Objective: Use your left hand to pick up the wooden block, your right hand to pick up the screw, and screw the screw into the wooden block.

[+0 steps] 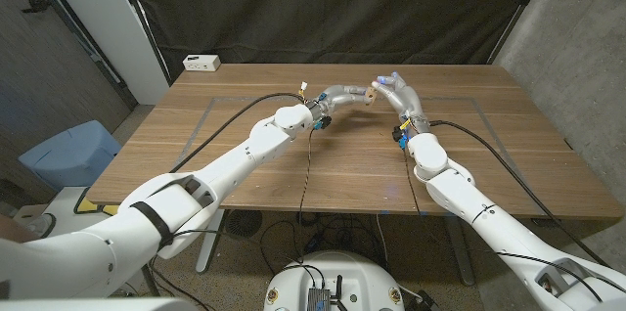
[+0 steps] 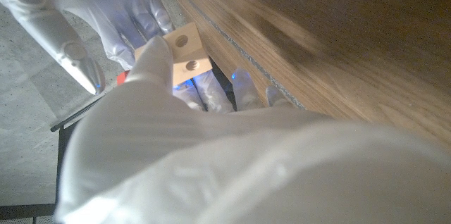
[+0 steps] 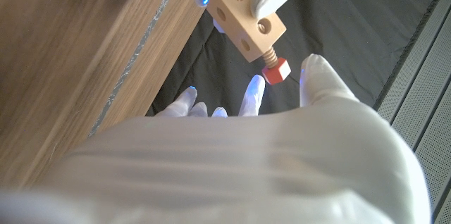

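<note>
I have the pale wooden block point(image 3: 247, 14), square-edged with round drilled holes, pinched in my left hand point(image 1: 337, 97) above the far middle of the wood-grain table point(image 1: 342, 169). The screw point(image 3: 275, 67), red hex head on a ribbed wooden thread, sits partly in the block's end hole. My right hand point(image 1: 391, 88) hovers just beside it, smooth white-gloved fingers point(image 3: 251, 96) spread, touching nothing.

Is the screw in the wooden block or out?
In, partly: the screw has its threaded shank entering the wooden block, with the red head standing clear of the wood.
</note>
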`<state>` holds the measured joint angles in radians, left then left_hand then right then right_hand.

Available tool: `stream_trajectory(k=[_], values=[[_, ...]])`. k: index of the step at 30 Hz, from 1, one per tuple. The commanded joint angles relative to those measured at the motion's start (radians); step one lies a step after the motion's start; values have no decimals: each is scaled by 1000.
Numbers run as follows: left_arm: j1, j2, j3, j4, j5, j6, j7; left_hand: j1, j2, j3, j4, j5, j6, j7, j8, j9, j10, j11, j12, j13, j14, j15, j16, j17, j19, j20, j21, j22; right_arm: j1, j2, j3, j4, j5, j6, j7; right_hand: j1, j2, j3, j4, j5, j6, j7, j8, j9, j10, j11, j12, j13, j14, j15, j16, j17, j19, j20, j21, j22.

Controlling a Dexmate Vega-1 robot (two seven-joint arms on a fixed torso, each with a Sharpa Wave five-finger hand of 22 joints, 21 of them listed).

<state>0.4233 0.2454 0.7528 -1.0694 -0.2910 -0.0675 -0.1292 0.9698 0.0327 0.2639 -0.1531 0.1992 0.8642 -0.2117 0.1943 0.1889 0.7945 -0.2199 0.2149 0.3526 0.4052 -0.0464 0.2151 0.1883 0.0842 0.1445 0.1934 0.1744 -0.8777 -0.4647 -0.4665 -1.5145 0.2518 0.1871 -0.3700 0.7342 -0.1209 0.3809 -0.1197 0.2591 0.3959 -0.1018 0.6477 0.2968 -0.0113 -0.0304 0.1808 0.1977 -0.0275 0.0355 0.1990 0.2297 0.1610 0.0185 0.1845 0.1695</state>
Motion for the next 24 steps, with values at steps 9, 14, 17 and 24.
stream_trajectory(k=[9,14,17,24], values=[[-4,-5,-4,23,-9,-23,-21,0,12,1,6,0,6,4,7,2,2,0,-1,-1,7,-62,0,5,4,6,2,3,8,-105,15,-95,46,-94,108,-35,5,-8,2,9,-47,23,-34,-17,-42,9,0,2,-20,12,0,2,-26,7,-1,5],[-5,-6,-6,33,-10,-33,-23,-3,11,0,7,-1,7,5,7,2,3,0,0,-1,7,-63,0,5,4,3,2,3,11,-133,16,-120,46,-121,126,-42,5,-9,1,10,-66,35,-46,-22,-57,14,-1,2,-27,18,-1,0,-31,10,0,5],[-9,-8,-6,42,-9,-40,-25,-4,10,-1,7,-1,8,3,8,2,2,0,-1,-1,7,-62,0,5,3,3,2,3,15,-147,19,-135,52,-143,137,-45,5,-10,0,11,-80,41,-55,-25,-64,15,0,1,-34,21,-2,-1,-37,12,-1,5],[-18,-13,-8,63,-11,-50,-35,-5,10,-1,7,-1,8,3,7,2,2,0,-1,-1,7,-63,0,5,3,2,2,3,28,-191,21,-165,58,-185,178,-51,8,-10,-1,12,-94,48,-66,-31,-73,18,2,1,-50,26,-6,-3,-51,16,-3,5]])
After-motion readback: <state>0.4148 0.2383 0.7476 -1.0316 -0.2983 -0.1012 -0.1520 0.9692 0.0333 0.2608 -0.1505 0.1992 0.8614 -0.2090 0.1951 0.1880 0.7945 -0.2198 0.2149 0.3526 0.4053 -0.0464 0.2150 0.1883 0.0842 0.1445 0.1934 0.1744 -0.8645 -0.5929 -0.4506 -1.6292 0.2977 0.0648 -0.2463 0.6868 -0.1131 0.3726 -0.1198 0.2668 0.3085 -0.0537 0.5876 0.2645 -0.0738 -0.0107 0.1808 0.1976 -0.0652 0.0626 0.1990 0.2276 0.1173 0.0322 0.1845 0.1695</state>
